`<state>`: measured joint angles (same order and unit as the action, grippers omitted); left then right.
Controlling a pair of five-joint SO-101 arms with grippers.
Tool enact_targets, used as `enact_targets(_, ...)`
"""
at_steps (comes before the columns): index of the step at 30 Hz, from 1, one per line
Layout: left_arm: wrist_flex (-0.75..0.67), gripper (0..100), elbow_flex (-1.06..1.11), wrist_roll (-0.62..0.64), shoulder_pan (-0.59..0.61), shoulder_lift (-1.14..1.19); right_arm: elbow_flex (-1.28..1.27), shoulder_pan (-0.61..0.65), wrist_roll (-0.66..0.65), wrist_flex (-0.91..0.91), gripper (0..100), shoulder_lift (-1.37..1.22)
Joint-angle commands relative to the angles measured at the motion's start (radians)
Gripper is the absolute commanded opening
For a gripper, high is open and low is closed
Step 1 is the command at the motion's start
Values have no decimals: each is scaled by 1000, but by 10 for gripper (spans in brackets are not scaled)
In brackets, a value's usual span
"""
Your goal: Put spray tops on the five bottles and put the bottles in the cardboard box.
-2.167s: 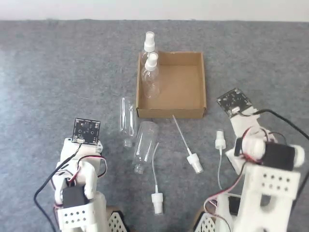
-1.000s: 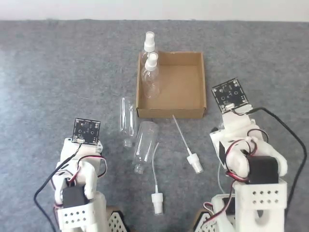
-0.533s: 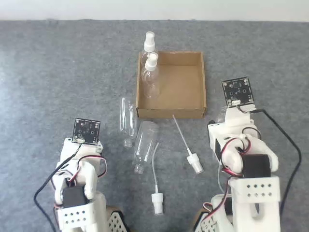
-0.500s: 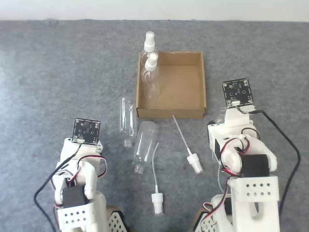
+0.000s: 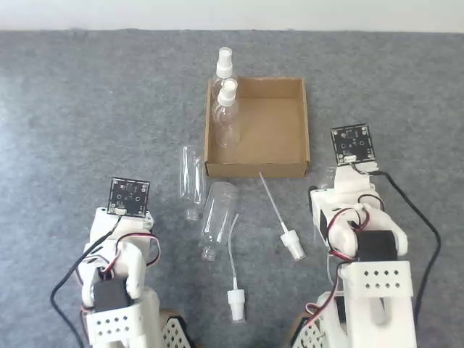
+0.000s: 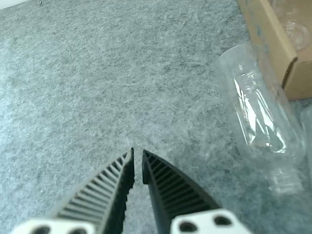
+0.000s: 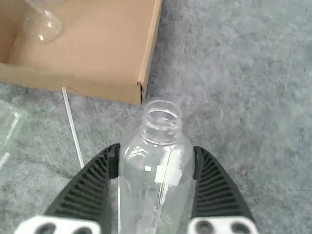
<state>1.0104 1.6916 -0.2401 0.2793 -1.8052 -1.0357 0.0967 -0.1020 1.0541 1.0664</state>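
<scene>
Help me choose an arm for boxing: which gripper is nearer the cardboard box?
Right. The right gripper grips a bottle just off the front corner of the cardboard box; the left gripper, shut, sits farther back over the carpet beside a lying bottle.

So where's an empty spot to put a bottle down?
The cardboard box is bare right of its two standing bottles. Open carpet lies left of the box and the lying bottles, and far right. Crowded: in front of the box, with lying bottles and loose spray tops.
</scene>
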Motion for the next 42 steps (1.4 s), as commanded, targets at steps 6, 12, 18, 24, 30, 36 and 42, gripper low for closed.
enact_targets(6, 146, 24, -213, -2, -6, -17, 12, -15, 11, -28, 46, 21)
enact_targets(12, 199, 26, -306, -2, -8, -17, 12, -50, 12, -27, 46, 21)
enact_targets(18, 253, 28, -380, -68, -8, -15, 12, -114, 71, -36, 46, 21)
enact_targets(24, 259, 28, -378, -249, -75, -14, 12, -162, 75, -48, 46, 21)
enact_targets(30, 278, 44, -387, -371, -158, -12, 12, -194, 75, -62, 46, 21)
enact_targets(36, 345, 44, -490, -393, -207, 66, 12, -194, 75, -62, 46, 21)
enact_targets(42, 367, 44, -648, -396, -324, 390, 12, -196, 75, -62, 46, 21)
